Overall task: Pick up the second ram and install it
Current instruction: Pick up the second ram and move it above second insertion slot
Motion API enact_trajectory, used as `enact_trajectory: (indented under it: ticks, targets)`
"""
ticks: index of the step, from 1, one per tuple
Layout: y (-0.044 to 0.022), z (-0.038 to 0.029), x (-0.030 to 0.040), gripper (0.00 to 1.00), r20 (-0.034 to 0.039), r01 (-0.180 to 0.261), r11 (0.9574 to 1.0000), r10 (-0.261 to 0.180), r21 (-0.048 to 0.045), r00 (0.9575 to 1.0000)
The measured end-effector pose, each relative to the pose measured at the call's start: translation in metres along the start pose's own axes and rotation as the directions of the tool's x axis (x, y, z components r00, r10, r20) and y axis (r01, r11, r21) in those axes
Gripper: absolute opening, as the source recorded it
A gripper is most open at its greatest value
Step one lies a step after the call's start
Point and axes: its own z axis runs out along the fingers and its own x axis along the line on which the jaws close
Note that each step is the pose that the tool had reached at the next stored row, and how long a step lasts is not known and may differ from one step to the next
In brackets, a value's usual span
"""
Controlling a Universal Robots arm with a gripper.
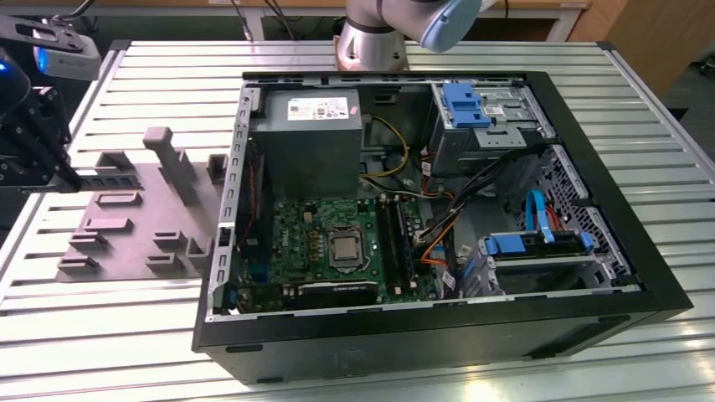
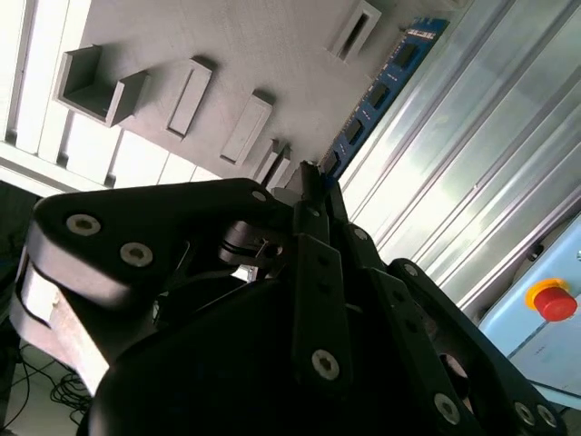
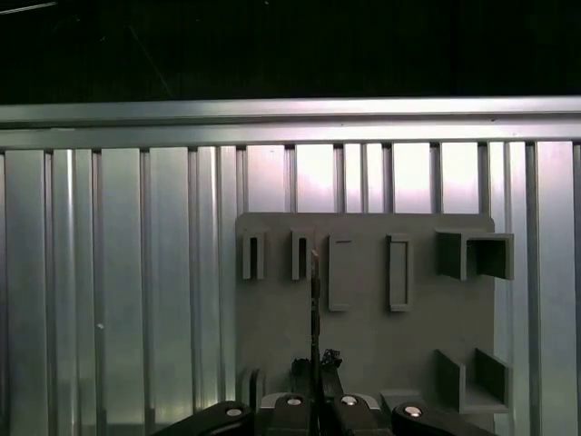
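Note:
The second ram point(image 2: 386, 82) is a thin blue board with black chips, and it sticks out from my gripper point(image 2: 310, 184), which is shut on one end of it. In the first wrist view the ram point(image 3: 315, 291) shows edge-on as a thin line running from the gripper point(image 3: 316, 371) over the grey holder block point(image 3: 363, 345). In the exterior view the gripper point(image 1: 50, 172) hangs at the far left, just beside the holder block point(image 1: 134, 213). The green motherboard point(image 1: 324, 222) with its long black sockets point(image 1: 393, 239) lies inside the open computer case point(image 1: 604, 251), well off to the exterior view's right.
The case holds a grey power supply point(image 1: 304, 138), blue drive bays point(image 1: 464, 105) and loose cables point(image 1: 441, 243). The ribbed metal table point(image 1: 112, 335) carries everything. A red button point(image 2: 552, 300) sits past the table edge. The arm's base point(image 1: 374, 38) stands behind the case.

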Motion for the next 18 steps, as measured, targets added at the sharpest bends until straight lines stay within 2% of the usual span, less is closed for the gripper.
enact_trajectory:
  ticks: [18]
  targets:
    - [-0.0001,-0.0129,-0.0002,0.14,0.0,0.0,1.0,0.0,0.0,1.0]
